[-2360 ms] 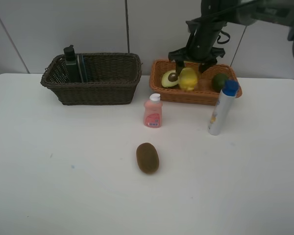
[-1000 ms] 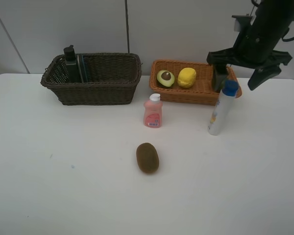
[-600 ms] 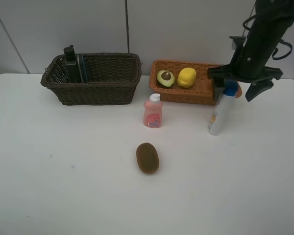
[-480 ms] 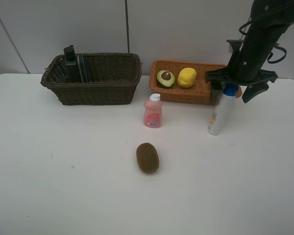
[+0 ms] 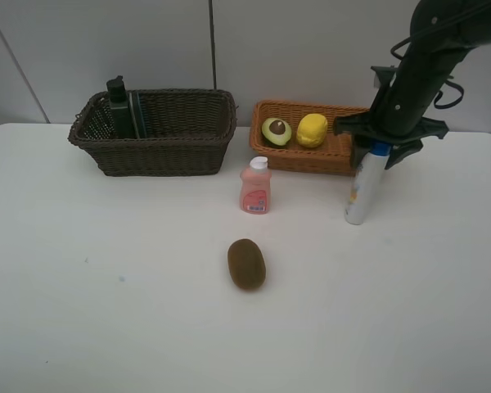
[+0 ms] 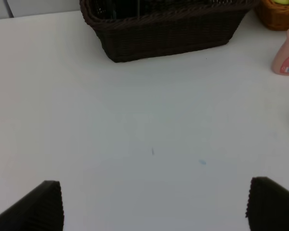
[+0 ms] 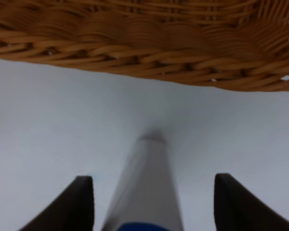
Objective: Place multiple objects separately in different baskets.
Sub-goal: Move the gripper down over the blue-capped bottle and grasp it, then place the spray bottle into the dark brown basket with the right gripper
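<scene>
My right pincer (image 5: 378, 152) is closing, gripping nothing, fingers either side of the blue cap on the white tube (image 5: 358, 193). Tube stands on the worktop (image 5: 106, 286), just in front of the orange basket (image 5: 309, 158).

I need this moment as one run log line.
right gripper: closing, around top of white tube | tube: upright on table | left gripper: open, above table | kiwi, pink bottle: on table

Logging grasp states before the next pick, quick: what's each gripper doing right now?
Left gripper: open, holding nothing.
Right gripper: closing, straddling the white blue-capped tube, not closed on it.
</scene>
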Tool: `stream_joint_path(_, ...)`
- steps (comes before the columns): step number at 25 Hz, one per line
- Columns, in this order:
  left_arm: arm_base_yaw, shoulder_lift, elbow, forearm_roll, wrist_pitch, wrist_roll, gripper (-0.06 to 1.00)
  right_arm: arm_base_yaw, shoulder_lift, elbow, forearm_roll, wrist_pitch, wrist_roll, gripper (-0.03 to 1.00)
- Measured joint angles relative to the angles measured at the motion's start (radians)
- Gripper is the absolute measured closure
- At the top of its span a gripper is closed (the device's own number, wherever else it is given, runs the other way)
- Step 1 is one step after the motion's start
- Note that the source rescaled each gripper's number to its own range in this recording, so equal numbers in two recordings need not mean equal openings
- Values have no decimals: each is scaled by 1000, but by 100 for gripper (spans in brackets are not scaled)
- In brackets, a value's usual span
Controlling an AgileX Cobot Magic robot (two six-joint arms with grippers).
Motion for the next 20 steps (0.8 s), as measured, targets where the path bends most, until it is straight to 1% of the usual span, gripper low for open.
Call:
stream_joint_path(7,0,0,0,0,0,0,-5,0,-17,0,4,17,0,59)
stream_joint_path(8,0,0,0,0,0,0,-5,0,-27,1,8,21,0,63)
stream_joint_path(9,0,0,0,0,0,0,-5,0,-37,1,8,31,-1,91)
stream_joint_path(10,0,0,0,0,0,0,-5,0,-51,-2,3,45,-5,89)
stream_joint_path(11,0,0,0,0,0,0,-5,0,-65,-11,4,62,-12,92)
stream_joint_path(12,0,0,0,0,0,0,-5,0,-85,-34,12,73,-27,92)
stream_joint_path(17,0,0,0,0,0,0,-5,3,-152,-170,125,70,-72,92)
stream_joint_path(20,0,0,0,0,0,0,-5,32,-149,-231,157,50,-117,92)
